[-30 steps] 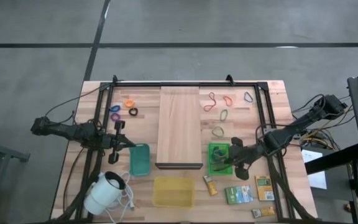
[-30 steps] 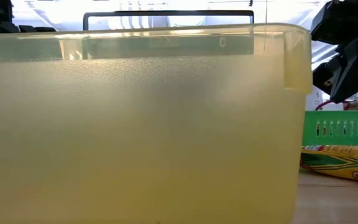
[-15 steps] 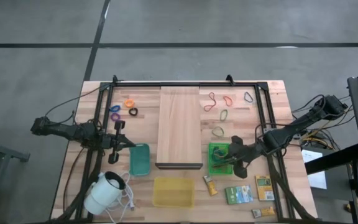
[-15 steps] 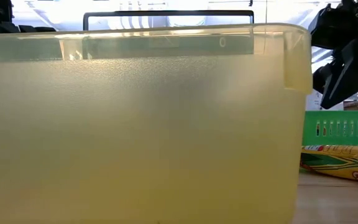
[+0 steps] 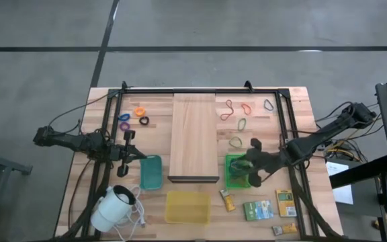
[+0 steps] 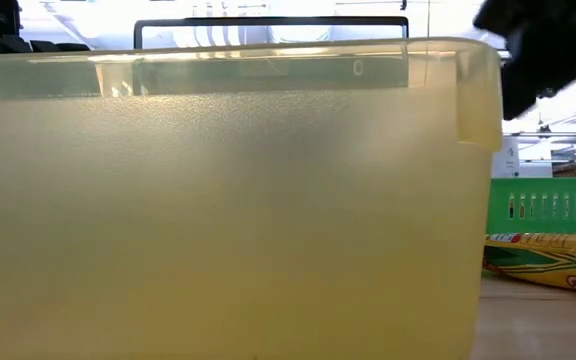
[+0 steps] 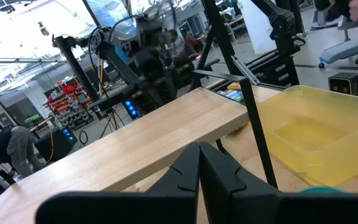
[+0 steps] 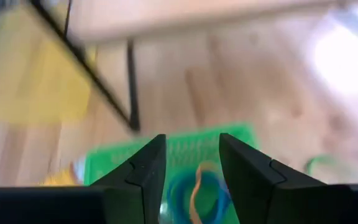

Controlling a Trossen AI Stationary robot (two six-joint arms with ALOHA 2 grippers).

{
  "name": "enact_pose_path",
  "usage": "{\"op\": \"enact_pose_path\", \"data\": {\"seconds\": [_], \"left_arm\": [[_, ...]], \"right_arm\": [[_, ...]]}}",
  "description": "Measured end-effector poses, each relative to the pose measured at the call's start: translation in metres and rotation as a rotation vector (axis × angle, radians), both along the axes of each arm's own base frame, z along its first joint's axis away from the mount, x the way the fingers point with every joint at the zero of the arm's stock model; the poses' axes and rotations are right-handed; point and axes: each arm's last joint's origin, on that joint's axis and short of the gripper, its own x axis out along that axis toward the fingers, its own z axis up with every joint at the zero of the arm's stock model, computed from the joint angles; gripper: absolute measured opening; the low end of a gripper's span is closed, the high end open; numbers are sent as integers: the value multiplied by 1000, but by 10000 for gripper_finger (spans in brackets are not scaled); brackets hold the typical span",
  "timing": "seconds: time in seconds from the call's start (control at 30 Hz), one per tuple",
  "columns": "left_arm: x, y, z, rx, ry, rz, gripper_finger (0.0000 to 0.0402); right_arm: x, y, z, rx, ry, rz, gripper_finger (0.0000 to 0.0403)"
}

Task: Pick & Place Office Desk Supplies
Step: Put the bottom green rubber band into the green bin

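Right claw (image 8: 191,163), fingers spread and empty, hangs over the green basket (image 5: 235,171), where blue and tan rubber bands (image 8: 194,190) lie: release step complete. Next: fetch the loose bands (image 5: 237,124) farther along the worktop (image 5: 294,107). Left claw (image 7: 199,163), pressed together, waits beside the teal tray (image 5: 150,172).

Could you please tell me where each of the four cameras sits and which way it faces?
High view: overhead, straight down; both arms, right gripper over the green basket.
Low view: table height, facing the yellow bin.
Left wrist view: past the shut left gripper, along the wooden board.
Right wrist view: through open fingers into the basket, shared with the high view.
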Motion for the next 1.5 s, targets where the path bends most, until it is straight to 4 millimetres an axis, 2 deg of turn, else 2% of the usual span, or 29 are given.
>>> {"op": "enact_pose_path", "data": {"seconds": [0.13,0.33,0.47,0.8,0.97,1.1,1.5], "left_arm": [[0,0,0,0,0,0,12],[0,0,0,0,0,0,12],[0,0,0,0,0,0,12],[0,0,0,0,0,0,12],[0,0,0,0,0,0,12],[0,0,0,0,0,-1,12],[0,0,0,0,0,-1,12]], "right_arm": [[-1,-7,16,-88,-91,-147,152],[-9,-30,26,-168,-9,-265,145],[-13,-51,29,-156,34,-344,138],[-12,-116,26,-33,144,-367,132],[-12,-148,20,-7,180,-383,135],[-9,-165,11,10,218,-321,130],[16,-177,-38,105,411,-76,135]]}}
